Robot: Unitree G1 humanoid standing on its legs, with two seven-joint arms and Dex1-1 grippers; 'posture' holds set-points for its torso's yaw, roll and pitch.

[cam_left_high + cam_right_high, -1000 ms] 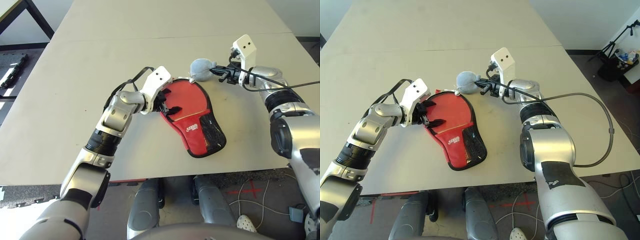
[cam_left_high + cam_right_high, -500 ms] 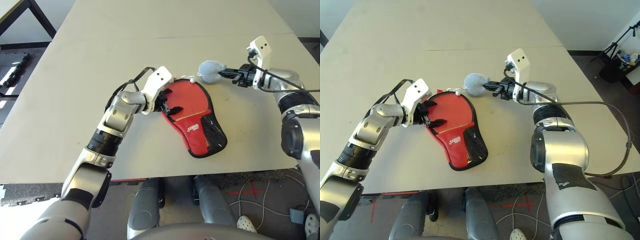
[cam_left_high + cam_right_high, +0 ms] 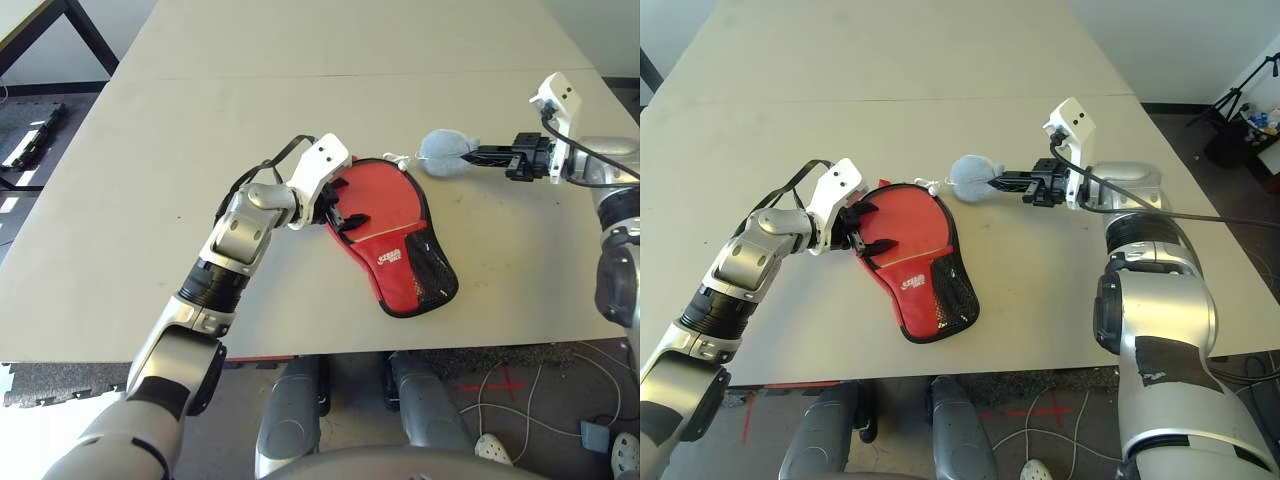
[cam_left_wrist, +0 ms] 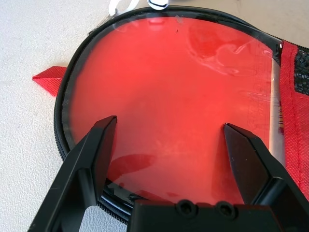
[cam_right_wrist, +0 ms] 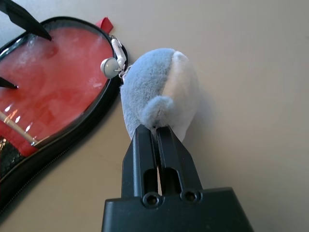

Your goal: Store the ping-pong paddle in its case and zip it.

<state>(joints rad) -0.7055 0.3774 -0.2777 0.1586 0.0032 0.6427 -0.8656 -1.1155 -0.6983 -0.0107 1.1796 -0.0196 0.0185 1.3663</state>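
Observation:
The red case lies flat near the table's front edge, its logo and black mesh pocket facing up. Inside its black zipper edging shows the glossy red round face of the ping-pong paddle; the handle is hidden under the cover. My left gripper is open at the case's left rim, its fingers spread over the red face. My right gripper is shut on a small blue-and-white plush toy, right of the case's top. A white cord with a metal bead joins the plush toy to the zipper edge.
The beige table stretches far behind and to both sides, with a seam across it. Its front edge runs just below the case's narrow end. A black cable trails from my right wrist. A small red tab sticks out of the case's rim.
My right gripper has moved to the right with the plush toy, drawing it away from the case's top. The left gripper has stayed open at the case's left rim.

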